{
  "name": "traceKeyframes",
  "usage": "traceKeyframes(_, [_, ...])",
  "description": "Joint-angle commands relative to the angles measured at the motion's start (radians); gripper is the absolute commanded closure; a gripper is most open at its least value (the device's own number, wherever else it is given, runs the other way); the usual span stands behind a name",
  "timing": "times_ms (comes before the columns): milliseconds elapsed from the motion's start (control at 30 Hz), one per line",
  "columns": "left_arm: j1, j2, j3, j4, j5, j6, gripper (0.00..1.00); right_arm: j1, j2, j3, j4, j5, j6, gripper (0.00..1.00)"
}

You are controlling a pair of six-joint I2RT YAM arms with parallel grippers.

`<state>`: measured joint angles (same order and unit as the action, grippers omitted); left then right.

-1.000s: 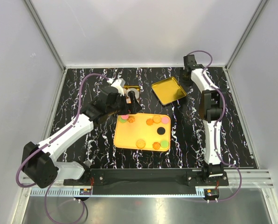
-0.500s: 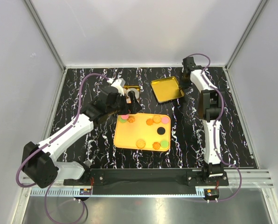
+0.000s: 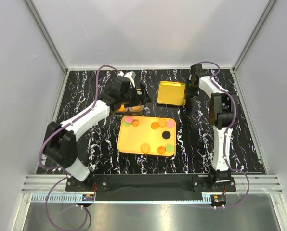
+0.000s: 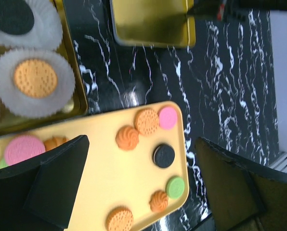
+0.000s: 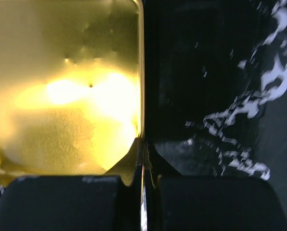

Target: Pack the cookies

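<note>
Several cookies lie loose on the yellow tray (image 3: pixel 134 144): an orange swirl (image 4: pixel 127 138), a pink one (image 4: pixel 168 117), a black one (image 4: pixel 163 155), a green one (image 4: pixel 175 187). The gold tin (image 4: pixel 81 96) at the back left holds white paper cups, one with an orange cookie (image 4: pixel 35 78), one with a black cookie (image 4: pixel 9 14). My left gripper (image 3: pixel 136 94) hovers above the tin, open wide (image 4: pixel 141 144) and holding nothing. My right gripper (image 3: pixel 189 91) is shut on the right rim of the gold lid (image 3: pixel 171 93); the thin rim sits pinched between the fingers (image 5: pixel 143 144).
The black marbled tabletop (image 3: pixel 85 149) is enclosed by white walls at the back and sides. The lid (image 5: pixel 66 96) lies inner face up, behind the tray's right half. The tin stands just behind the tray's left corner.
My left arm swung back from the tray's rear edge to above the tin. My right gripper closed on the lid's rim, and the lid turned square and shifted slightly left.
</note>
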<state>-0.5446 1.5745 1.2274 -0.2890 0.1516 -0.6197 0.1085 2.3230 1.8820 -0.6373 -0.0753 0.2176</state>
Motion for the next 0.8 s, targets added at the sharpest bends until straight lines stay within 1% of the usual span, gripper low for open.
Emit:
traceKeyframes(0, [0.067,0.085,0.131,0.037,0.107,0.015,0.01,-0.004,-0.131,-0.075,0.05,-0.092,0.064,1.0])
traceKeyframes(33, [0.08,0.131,0.153,0.033,0.132,0.017,0.01,-0.006,-0.146,-0.09,0.059,-0.098,0.074,1.0])
traceKeyframes(67, [0.09,0.157,0.174,0.03,0.188,0.017,0.01,-0.006,-0.155,-0.102,0.065,-0.119,0.08,1.0])
traceKeyframes(100, [0.104,0.18,0.22,0.028,0.218,0.018,0.01,-0.007,-0.178,-0.124,0.08,-0.135,0.092,1.0])
traceKeyframes(167, [0.104,0.246,0.276,-0.004,0.239,0.041,0.01,-0.006,-0.197,-0.144,0.094,-0.161,0.106,1.0])
traceKeyframes(233, [0.107,0.304,0.365,-0.051,0.25,0.054,0.01,-0.006,-0.232,-0.185,0.116,-0.178,0.12,1.0])
traceKeyframes(467, [0.124,0.392,0.417,-0.039,0.282,0.021,0.01,-0.007,-0.327,-0.262,0.145,-0.21,0.137,1.0])
traceKeyframes(533, [0.124,0.415,0.449,-0.064,0.278,0.021,0.01,-0.007,-0.359,-0.28,0.156,-0.207,0.141,1.0])
traceKeyframes(767, [0.133,0.441,0.445,0.019,0.354,-0.032,0.01,-0.004,-0.448,-0.36,0.188,-0.259,0.167,1.0])
